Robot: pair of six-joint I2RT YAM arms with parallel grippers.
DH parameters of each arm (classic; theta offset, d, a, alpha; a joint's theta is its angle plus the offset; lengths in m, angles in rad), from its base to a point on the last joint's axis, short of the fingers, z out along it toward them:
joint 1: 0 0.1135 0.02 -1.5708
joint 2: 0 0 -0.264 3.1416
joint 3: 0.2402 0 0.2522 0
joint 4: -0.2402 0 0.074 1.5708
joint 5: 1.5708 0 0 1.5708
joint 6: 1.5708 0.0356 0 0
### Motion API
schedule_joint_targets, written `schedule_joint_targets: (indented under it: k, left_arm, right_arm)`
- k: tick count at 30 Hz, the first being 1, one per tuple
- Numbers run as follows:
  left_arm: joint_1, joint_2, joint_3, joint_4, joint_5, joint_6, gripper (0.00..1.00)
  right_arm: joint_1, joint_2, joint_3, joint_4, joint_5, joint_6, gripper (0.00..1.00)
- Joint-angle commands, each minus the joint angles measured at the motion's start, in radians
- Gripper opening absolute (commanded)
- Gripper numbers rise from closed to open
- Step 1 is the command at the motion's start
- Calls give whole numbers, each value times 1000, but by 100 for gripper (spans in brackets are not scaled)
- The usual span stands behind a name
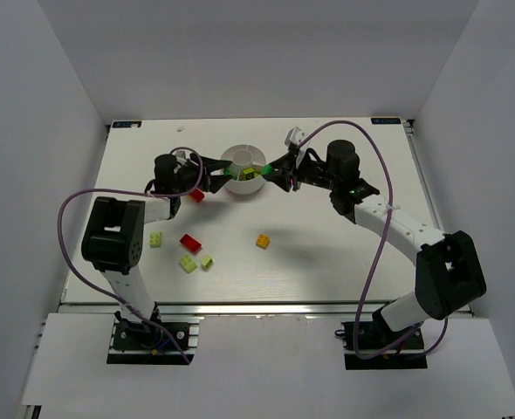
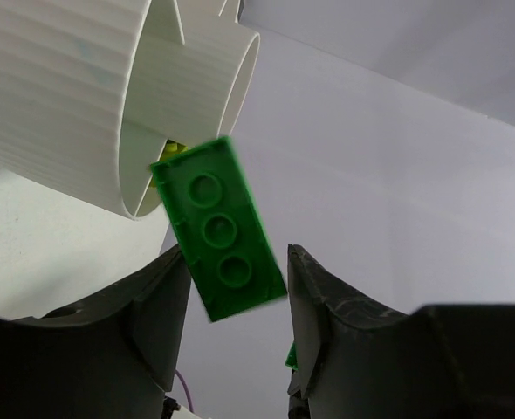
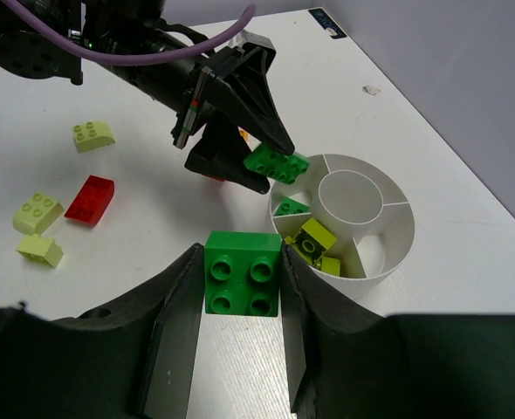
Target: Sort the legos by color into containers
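Green plastic is clamped in the right gripper [image 3: 240,279]: a square green brick [image 3: 243,262] with four studs facing up, pinched between both fingers at the lower middle of the right wrist view, just left of the white round dish [image 3: 399,249]. Above it in that frame, the left gripper [image 3: 273,166] is letting go of a long green brick [image 3: 279,162] at its tips, right at the dish's upper-left rim. The left wrist view shows that brick's hollow underside, tilted between the fingers. Inside the dish, one wedge holds a dark green brick [image 3: 291,208] and the wedge below it holds lime bricks [image 3: 314,237]. Both wedges border the central cup [image 3: 351,198]. On the white table [image 1: 327,262], lower left of the dish in the top view, a red brick [image 1: 196,196] lies near the left gripper. Further down are a second red brick [image 1: 190,241], an orange brick [image 1: 263,241] and three pale lime bricks [image 1: 188,263].
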Motion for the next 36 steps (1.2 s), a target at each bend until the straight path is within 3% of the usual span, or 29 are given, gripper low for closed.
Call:
schedule_joint_targets:
  k: [1,12,16,17,20,23,26,27,28,30,36]
  left_arm:
    - [-6,12,40,11,-7,-5,59]
    - [-13,3,31,45,-5,-36,61]
    - [-12,-94,30,4,2,10,47]
    - [-9,-118,33,-68,-2,36,36]
    - [13,-233,59,-298,-30,206,23]
    - [45,-360,85,-551,-103,406,21]
    - [66,-479,100,-808,-235,601,26]
    - [71,-505,99,-860,-272,668,37]
    - [76,-532,83,-898,-335,694,41]
    - [82,-617,56,-977,-380,730,50]
    - [88,-825,-116,-1021,-479,687,55]
  right_arm:
    - [-3,-34,-1,46,0,-7,0]
    - [-5,-40,-7,46,-3,-10,0]
    - [-3,-20,16,36,-3,-15,0]
    - [-5,-10,27,30,-1,-13,0]
    - [-2,52,95,-13,-2,8,0]
    - [15,136,204,-90,44,37,0]
    - [55,229,301,-195,142,63,0]
    - [66,256,377,-228,170,75,0]
    - [78,310,418,-260,217,88,0]
    - [106,389,540,-358,247,123,0]
    - [188,498,691,-483,325,112,0]
